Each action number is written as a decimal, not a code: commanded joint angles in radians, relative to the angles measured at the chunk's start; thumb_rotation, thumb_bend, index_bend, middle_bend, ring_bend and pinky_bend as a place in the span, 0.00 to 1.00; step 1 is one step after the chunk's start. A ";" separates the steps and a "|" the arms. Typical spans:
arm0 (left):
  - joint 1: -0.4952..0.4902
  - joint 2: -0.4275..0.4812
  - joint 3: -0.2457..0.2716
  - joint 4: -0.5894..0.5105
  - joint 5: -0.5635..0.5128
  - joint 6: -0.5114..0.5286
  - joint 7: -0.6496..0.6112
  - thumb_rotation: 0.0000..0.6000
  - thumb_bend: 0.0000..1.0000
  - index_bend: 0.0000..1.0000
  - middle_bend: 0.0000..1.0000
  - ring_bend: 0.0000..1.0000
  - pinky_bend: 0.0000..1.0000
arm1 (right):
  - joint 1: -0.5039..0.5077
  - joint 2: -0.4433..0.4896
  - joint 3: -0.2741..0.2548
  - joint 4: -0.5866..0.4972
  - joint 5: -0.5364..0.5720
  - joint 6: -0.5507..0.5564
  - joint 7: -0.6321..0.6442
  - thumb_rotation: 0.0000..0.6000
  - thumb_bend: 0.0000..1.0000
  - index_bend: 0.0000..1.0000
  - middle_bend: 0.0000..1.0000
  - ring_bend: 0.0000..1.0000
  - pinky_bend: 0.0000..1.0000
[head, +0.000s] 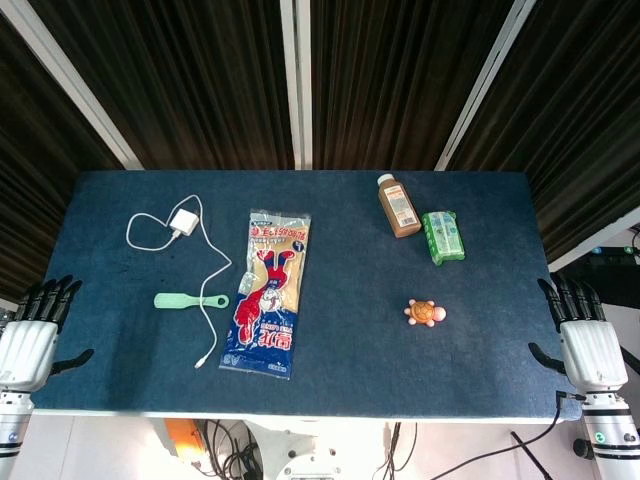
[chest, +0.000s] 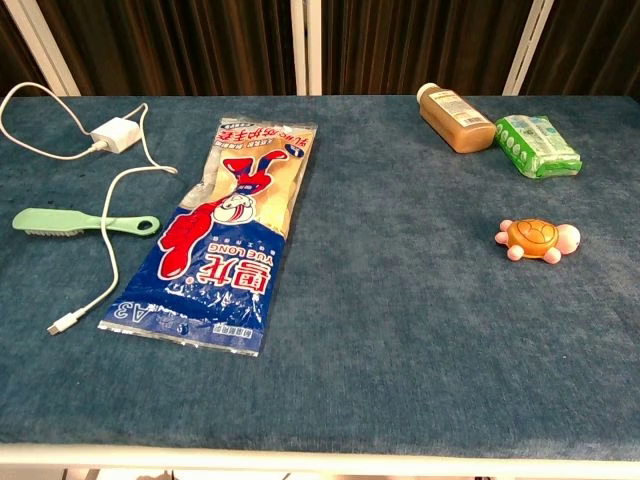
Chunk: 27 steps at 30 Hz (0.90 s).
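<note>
I am holding my left hand (head: 30, 335) just off the left edge of the table (head: 340, 350), fingers spread and pointing forward, gripping nothing. My right hand (head: 585, 335) is doing the same off the right edge, fingers fanned apart and bare. Only the head view is showing them.

Nearest my left hand, a mint-green plastic brush (chest: 80, 222) is lying flat, bristles at its left end and a small hole in the handle tip. A thin white cable (chest: 110, 235) is crossing over that handle; it is looping back to a boxy white charger plug (chest: 115, 133) and ending in a small connector near the front edge.

Just right of the brush, a long glossy plastic packet (chest: 225, 235) is lying lengthwise, blue at the near end and clear at the far end, printed with a red lobster-like figure. I am reading "YU LONG" and "A3" upside down on the blue part, beside large white Chinese characters.

Nearest my right hand, a small orange toy turtle (chest: 537, 239) with pink feet is sitting alone. Further back, a brown bottle (chest: 453, 117) with a white cap and a pale label, its writing too small to read, is lying beside a green crinkly tissue pack (chest: 537, 145).

The table top is a dark blue felt-like cloth.
</note>
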 joint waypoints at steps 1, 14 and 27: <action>0.001 -0.005 0.001 0.004 0.001 0.002 -0.005 1.00 0.07 0.04 0.00 0.00 0.00 | 0.001 -0.002 -0.002 0.004 0.005 -0.007 0.000 1.00 0.10 0.00 0.00 0.00 0.00; 0.006 -0.010 0.007 0.003 0.003 0.008 -0.005 1.00 0.07 0.04 0.00 0.00 0.00 | 0.041 0.006 -0.008 -0.023 -0.003 -0.077 -0.009 1.00 0.09 0.00 0.00 0.00 0.00; 0.021 -0.024 0.021 0.020 0.013 0.022 0.003 1.00 0.07 0.04 0.00 0.00 0.00 | 0.215 -0.135 0.041 0.000 0.110 -0.312 -0.215 1.00 0.08 0.00 0.00 0.00 0.00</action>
